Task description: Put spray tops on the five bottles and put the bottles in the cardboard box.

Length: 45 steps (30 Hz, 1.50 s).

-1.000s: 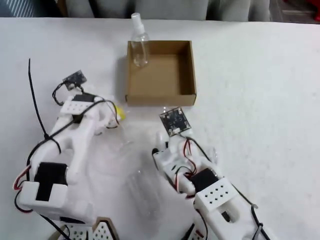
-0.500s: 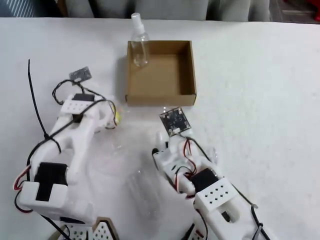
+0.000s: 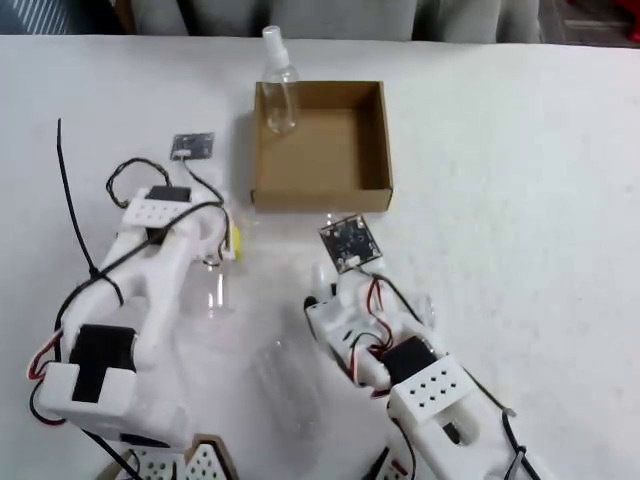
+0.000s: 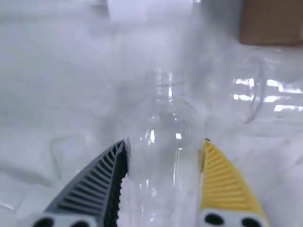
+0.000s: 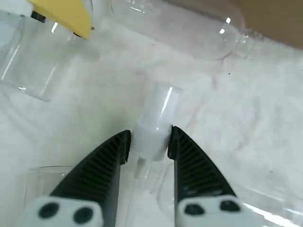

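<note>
A clear bottle [image 4: 165,118] with a bare neck sits between the grey and yellow fingers of my left gripper [image 4: 164,142], which is shut on its body. In the high view that bottle [image 3: 215,290] is left of centre, below the left gripper [image 3: 225,245]. My right gripper [image 5: 149,133] is shut on a white spray top [image 5: 158,106] just above the table. The cardboard box [image 3: 320,150] stands at the back centre. One bottle with a spray top [image 3: 278,85] leans in its back left corner.
A capless bottle [image 5: 189,33] lies on the white cloth between my right gripper and the box edge [image 5: 265,14]. Another clear bottle [image 3: 285,385] lies between the two arms near the front. The right side of the table [image 3: 520,200] is bare cloth.
The left wrist has turned, its camera board swinging right and back. The bottle in the left gripper now shows below the yellow finger. The right arm has not moved.
</note>
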Each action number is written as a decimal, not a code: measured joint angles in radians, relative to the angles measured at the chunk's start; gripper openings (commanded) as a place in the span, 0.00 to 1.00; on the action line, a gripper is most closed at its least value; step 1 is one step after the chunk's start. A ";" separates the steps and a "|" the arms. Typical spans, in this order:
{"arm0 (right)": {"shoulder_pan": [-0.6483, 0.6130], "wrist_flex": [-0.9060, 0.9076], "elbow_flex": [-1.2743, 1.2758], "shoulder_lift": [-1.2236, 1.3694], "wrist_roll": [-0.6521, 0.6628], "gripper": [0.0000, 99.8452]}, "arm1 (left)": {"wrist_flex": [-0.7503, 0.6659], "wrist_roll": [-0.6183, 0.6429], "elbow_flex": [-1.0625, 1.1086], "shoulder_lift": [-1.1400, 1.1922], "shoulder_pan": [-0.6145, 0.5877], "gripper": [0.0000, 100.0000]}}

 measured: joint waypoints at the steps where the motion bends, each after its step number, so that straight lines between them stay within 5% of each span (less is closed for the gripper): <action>1: 0.000 0.000 0.000 0.000 0.000 0.02 | 0.003 0.025 0.000 0.000 0.000 0.23; 14: 0.000 0.000 0.000 0.000 0.000 0.02 | 0.155 0.072 -0.126 0.000 0.000 0.24; 45: 0.002 0.000 0.000 0.000 0.000 0.02 | 0.193 0.135 -0.130 0.009 -0.046 0.33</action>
